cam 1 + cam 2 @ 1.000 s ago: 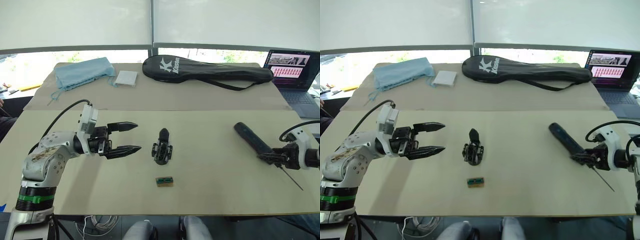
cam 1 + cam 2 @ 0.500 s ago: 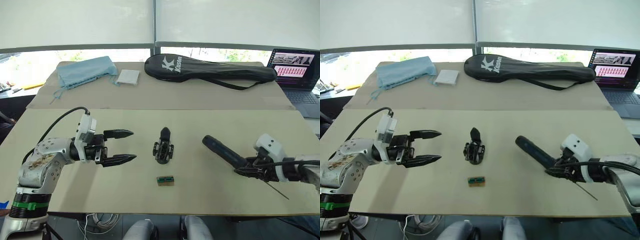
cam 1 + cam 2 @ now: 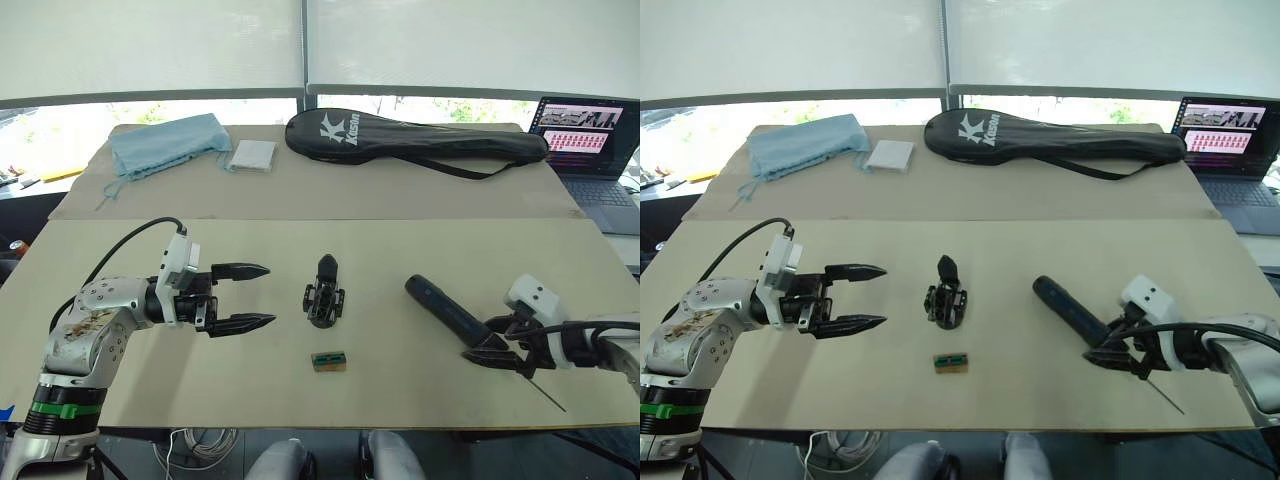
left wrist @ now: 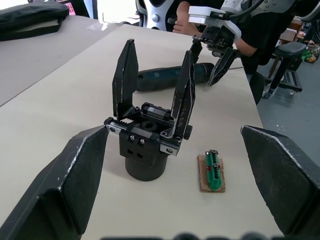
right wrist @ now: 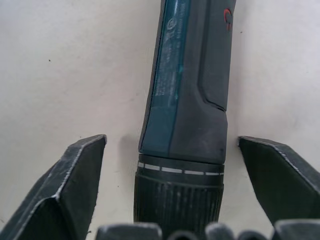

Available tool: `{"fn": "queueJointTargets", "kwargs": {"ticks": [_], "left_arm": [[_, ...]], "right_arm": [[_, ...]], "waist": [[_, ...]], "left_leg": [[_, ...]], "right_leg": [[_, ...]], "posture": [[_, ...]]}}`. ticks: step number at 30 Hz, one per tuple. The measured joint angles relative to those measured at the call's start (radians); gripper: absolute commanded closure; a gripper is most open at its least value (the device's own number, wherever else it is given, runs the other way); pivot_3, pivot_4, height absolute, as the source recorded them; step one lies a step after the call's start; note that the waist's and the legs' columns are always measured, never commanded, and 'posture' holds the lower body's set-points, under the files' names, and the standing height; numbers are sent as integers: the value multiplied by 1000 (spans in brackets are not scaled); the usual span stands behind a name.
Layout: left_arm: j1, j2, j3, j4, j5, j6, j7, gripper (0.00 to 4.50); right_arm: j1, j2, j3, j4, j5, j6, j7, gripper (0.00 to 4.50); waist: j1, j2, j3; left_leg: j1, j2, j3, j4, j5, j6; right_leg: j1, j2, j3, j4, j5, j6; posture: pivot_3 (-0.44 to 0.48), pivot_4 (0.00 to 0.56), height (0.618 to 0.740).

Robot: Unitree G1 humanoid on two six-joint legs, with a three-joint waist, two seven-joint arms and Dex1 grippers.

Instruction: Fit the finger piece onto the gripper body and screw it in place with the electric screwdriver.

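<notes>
We are working at the table [image 3: 420, 400], and the job is barely starting; the electric screwdriver [image 3: 448, 311] is lying at three o'clock, our right gripper [image 3: 497, 354] straddling it, fingers spread, not pinching; the gripper body [image 3: 324, 294] is standing at centre, unscrewed; at nine o'clock our left gripper [image 3: 245, 297] is hanging spread, holding nothing.

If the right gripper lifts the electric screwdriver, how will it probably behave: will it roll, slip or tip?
The electric screwdriver is a round cylinder lying flat on the table, so a push could roll it. The right gripper straddles it near the bit end, with the long body beyond, so it may tip when lifted. Its casing looks smooth, so it might slip.
</notes>
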Motion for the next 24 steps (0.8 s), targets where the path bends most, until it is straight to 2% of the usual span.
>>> {"fn": "queueJointTargets", "kwargs": {"ticks": [4,8,10,13,15,20,24], "left_arm": [[5,-1,-1,0,1,-9,-1,0],[18,0,-9,7,25,-41,-10,0],[20,0,-25,18,51,-71,-17,0],[26,-2,-40,18,53,-87,-41,0],[31,-5,-41,17,51,-89,-51,0],[34,-9,-44,8,49,-89,-61,0],[42,-8,-42,3,48,-89,-64,0]], "right_arm": [[-21,-92,-12,-26,14,7,48,54],[-76,-200,-10,-91,81,151,95,54],[-150,-293,62,-131,68,239,91,54],[-228,-373,198,-140,-6,305,68,54],[-297,-368,283,-133,-32,349,65,54],[-506,-249,497,-102,-72,474,73,54],[-590,-210,590,-70,-93,509,79,54]], "waist": [[0,0,0],[-1,0,0],[0,0,0],[1,-2,0],[1,-3,0],[-3,-4,0],[0,-4,0]], "left_leg": [[0,0,0,0,0,0],[0,1,0,0,0,0],[-1,1,0,0,0,0],[-2,1,0,0,0,0],[-3,1,0,0,-1,0],[-4,1,1,0,0,0],[-4,1,0,1,0,1]], "right_leg": [[0,0,0,0,0,0],[0,0,0,0,0,0],[-1,0,0,-1,0,-1],[-1,0,0,-1,0,-1],[-2,0,0,-2,0,-1],[-3,0,0,-1,1,-1],[-3,0,-1,-1,1,-1]], "posture": [[0,150,740],[0,150,740],[0,150,740],[0,150,740],[0,150,740],[0,150,740],[0,150,740]]}}
